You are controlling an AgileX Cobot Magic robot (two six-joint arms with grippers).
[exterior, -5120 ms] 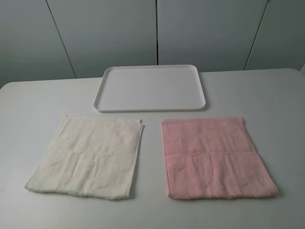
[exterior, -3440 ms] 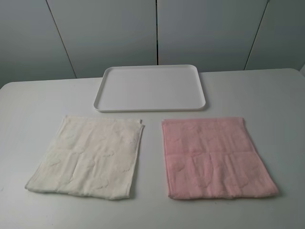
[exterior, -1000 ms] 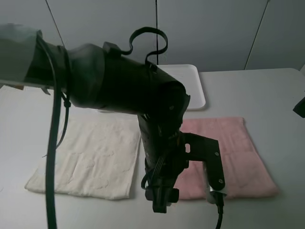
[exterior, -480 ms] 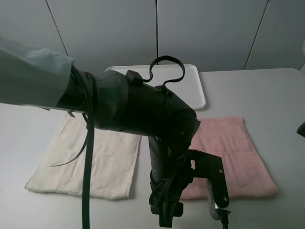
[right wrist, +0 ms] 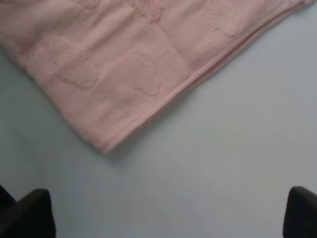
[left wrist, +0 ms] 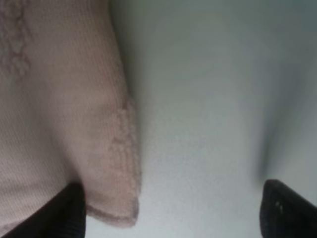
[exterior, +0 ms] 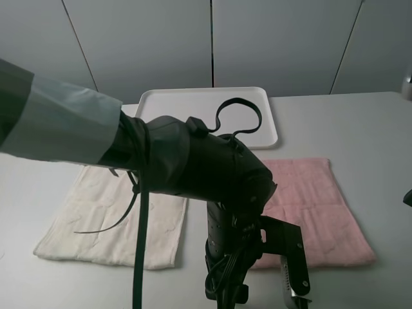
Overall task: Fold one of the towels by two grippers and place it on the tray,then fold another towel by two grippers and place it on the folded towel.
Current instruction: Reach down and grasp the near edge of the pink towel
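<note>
Two towels lie flat and unfolded, side by side on the tabletop [exterior: 347,122]: cream-white towel [exterior: 109,212] to the left, pink towel [exterior: 309,206] to the right. White tray [exterior: 193,116] sits behind them, apart from both. Left arm [exterior: 193,167] reaches across to the pink towel's near left corner. Left hand [left wrist: 176,213] is spread wide, with that corner just beside one finger, not gripped. Right hand [right wrist: 163,213] is spread wide near another pink corner, grasping nothing.

Left arm [exterior: 206,170] hides pink towel [exterior: 318,203] left edge.
</note>
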